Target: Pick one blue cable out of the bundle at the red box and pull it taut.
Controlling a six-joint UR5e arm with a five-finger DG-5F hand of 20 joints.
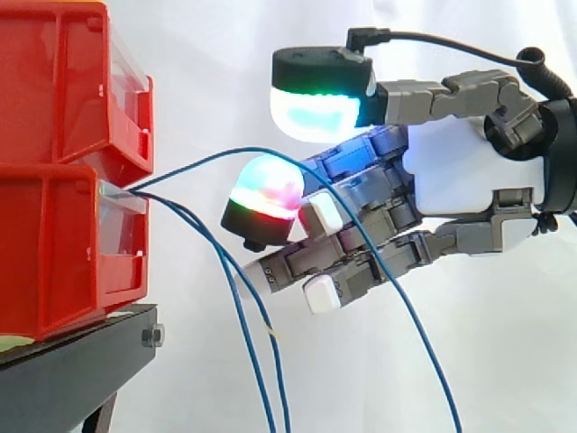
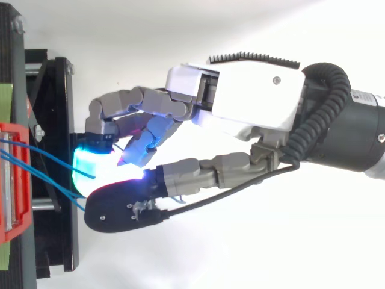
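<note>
Two stacked red bins (image 1: 54, 253) on black stand (image 1: 81, 361), white curtain behind. Blue cables (image 1: 180, 214) leave the lower bin's front lip; most droop straight down. One blue cable (image 1: 243, 150) arcs up, crosses the hand (image 1: 460, 171) on the camera side in the side view, then falls slack. Hand open: fingers loosely extended toward the bins, thumb spread well above them, just short of the bins.
</note>
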